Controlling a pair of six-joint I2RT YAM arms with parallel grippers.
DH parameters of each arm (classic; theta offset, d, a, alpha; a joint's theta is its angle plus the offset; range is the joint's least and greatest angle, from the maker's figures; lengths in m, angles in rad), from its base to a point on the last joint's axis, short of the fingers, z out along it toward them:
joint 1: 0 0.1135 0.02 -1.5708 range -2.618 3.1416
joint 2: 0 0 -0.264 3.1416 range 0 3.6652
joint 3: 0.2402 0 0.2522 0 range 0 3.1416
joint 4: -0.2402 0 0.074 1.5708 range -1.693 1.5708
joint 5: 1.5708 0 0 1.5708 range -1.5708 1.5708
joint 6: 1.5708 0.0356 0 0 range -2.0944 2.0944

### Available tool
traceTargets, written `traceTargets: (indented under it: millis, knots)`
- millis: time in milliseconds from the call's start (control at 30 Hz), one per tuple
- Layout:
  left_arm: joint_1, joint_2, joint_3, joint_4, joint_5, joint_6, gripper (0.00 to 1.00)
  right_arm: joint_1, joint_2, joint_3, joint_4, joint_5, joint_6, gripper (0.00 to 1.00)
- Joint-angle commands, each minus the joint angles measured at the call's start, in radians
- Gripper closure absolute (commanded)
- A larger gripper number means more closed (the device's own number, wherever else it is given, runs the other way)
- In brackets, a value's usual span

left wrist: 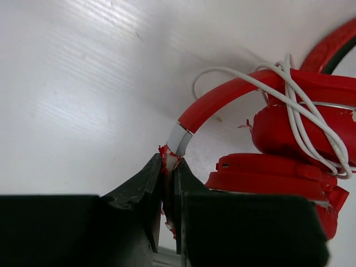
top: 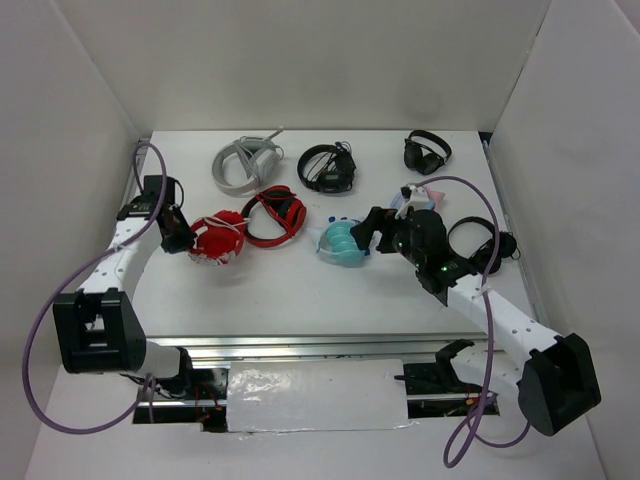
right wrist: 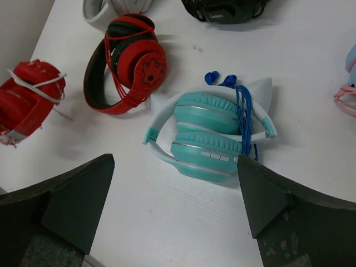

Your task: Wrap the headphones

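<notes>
Pinching the headphones (left wrist: 272, 133) by the silver end of their band, the left tool (left wrist: 169, 167) is clamped tight. They hang over the left side of the desk (top: 300, 300). The white cable (left wrist: 286, 78) already crosses the earcups, with one loop slack. It is best to hold firm and low so the winding keeps taut. The right tool (right wrist: 175, 167) hangs wide apart over the teal pair (right wrist: 208, 133).
</notes>
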Motion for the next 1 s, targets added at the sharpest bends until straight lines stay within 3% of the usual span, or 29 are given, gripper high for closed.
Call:
traceTargets:
  millis: [0,100,367,567,767,967]
  knots:
    - [0.014,0.051,0.056,0.132,0.06,0.059,1.0,-0.009,0.021,0.036,0.055,-0.028,-0.006,0.0]
    - [0.022,0.11,0.125,0.123,-0.01,0.082,1.0,-0.012,0.039,0.054,0.046,-0.019,-0.007,0.0]
    - [0.097,0.342,0.332,0.165,0.088,0.199,1.0,-0.016,0.12,0.105,0.021,-0.05,-0.001,0.0]
    - [0.103,0.555,0.516,0.107,0.068,0.273,1.0,-0.012,0.131,0.105,0.003,-0.038,-0.02,0.0]
    - [0.117,0.655,0.654,0.056,0.038,0.354,1.0,-0.012,0.131,0.102,0.005,-0.033,-0.037,0.0]
    - [0.157,0.675,0.693,0.068,0.007,0.423,1.0,-0.016,0.136,0.099,0.009,-0.018,-0.049,0.0]
